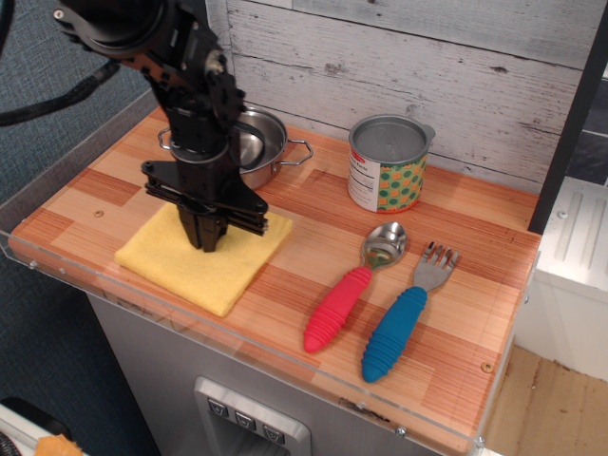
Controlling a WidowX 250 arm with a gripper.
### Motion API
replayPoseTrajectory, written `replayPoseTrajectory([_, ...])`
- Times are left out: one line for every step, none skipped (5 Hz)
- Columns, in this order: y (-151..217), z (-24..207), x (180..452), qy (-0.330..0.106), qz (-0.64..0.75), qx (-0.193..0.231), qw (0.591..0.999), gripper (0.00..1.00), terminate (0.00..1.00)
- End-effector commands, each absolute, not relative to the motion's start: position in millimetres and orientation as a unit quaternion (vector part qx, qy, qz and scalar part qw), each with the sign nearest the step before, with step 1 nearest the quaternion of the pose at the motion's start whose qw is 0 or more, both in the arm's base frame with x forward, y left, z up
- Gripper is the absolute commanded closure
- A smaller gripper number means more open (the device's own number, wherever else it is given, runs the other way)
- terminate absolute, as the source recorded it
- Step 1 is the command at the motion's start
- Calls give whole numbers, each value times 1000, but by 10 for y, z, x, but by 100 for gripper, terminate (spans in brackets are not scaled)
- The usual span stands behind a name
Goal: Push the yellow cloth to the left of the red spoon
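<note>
The yellow cloth (195, 266) lies folded flat on the wooden counter, left of centre near the front edge. My gripper (206, 240) points straight down with its fingers together and the tips pressed onto the middle of the cloth. The red spoon (353, 287) lies to the right of the cloth with a strip of bare wood between them, its red ribbed handle toward the front and its metal bowl toward the back.
A steel pot (255, 142) sits behind the cloth, partly hidden by my arm. A lidded tin can (385, 163) stands at the back centre. A blue-handled fork (404, 315) lies right of the spoon. A clear plastic rim (237, 342) edges the counter's front.
</note>
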State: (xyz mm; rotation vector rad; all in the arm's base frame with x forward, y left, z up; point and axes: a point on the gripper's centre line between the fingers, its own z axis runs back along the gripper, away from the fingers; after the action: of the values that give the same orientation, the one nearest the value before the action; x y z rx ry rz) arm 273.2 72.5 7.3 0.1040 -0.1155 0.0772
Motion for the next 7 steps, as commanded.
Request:
replayPoseTrajectory([502,73,2701,-52,24,43,997,100,0])
replayPoseTrajectory([403,86,2717,-57,29,43,997,100,0])
replayPoseTrajectory([322,106,2734,-59,41,33,997,100,0])
replayPoseTrajectory([268,92,2732,-60,38,35,997,100,0])
replayPoseTrajectory([280,116,2737,-62,44,33,997,100,0])
replayPoseTrajectory([349,171,2710,-58,66,36,995,100,0])
replayPoseTrajectory([431,286,2683,-51,100,39,993,0,0])
